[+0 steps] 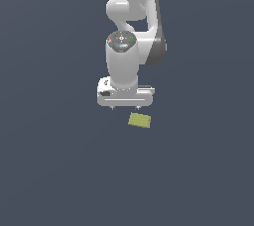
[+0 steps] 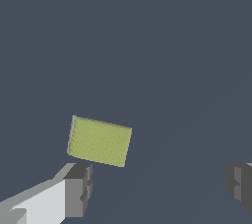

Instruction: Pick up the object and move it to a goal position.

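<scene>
Gripper (image 1: pixel 125 107) hung jaws wide, holding nothing, above the floor. The block (image 1: pixel 139 120) lay flat just to the exterior view's right of it, skewed, not between the fingers (image 2: pixel 78 188). Risk: descending uncorrected, a finger lands on the block.

arm (image 1: pixel 134 2) cut off at exterior view's top edge, fingertips (image 1: pixel 125 107) barely visible under gripper body, wrist view's fingers (image 2: pixel 78 188) cropped by frame edges

Arm (image 1: pixel 134 2) points straight down; tool (image 2: pixel 160 188) spread wide, empty
</scene>
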`<action>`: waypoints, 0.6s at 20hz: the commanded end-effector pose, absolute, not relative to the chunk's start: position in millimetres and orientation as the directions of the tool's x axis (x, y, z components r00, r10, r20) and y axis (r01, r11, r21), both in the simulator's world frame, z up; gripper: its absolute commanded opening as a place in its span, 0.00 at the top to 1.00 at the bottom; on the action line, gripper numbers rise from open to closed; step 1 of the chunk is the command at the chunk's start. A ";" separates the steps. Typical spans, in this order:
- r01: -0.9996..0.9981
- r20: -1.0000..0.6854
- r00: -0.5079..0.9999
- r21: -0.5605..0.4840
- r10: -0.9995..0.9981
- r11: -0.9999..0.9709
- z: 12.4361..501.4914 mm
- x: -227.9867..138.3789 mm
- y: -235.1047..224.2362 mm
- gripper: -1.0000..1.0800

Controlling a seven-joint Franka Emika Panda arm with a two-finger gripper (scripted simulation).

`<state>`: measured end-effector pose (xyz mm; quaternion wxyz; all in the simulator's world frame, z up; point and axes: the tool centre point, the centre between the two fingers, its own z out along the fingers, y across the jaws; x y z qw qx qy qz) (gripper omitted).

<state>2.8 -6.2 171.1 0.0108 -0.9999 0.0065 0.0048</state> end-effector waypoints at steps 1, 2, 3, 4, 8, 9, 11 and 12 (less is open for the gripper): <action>0.002 -0.010 1.000 -0.020 0.002 -1.000 169.7 2.6 -5.7 0.04; 0.012 -0.010 1.000 -0.020 0.012 -1.000 168.7 2.5 -5.2 0.04; 0.024 -0.010 1.000 -0.019 0.024 -1.000 167.6 2.3 -4.7 0.04; 0.037 -0.010 0.999 -0.019 0.037 -0.999 166.4 2.1 -4.1 0.04; 0.105 -0.010 0.994 -0.015 0.105 -0.994 160.3 1.1 -1.4 0.04; 0.126 -0.010 0.992 -0.013 0.126 -0.992 158.4 0.8 -0.5 0.04; 0.172 -0.010 0.985 -0.011 0.173 -0.985 154.1 0.1 1.5 0.04; 0.198 -0.010 0.980 -0.010 0.198 -0.980 151.8 -0.4 2.6 0.04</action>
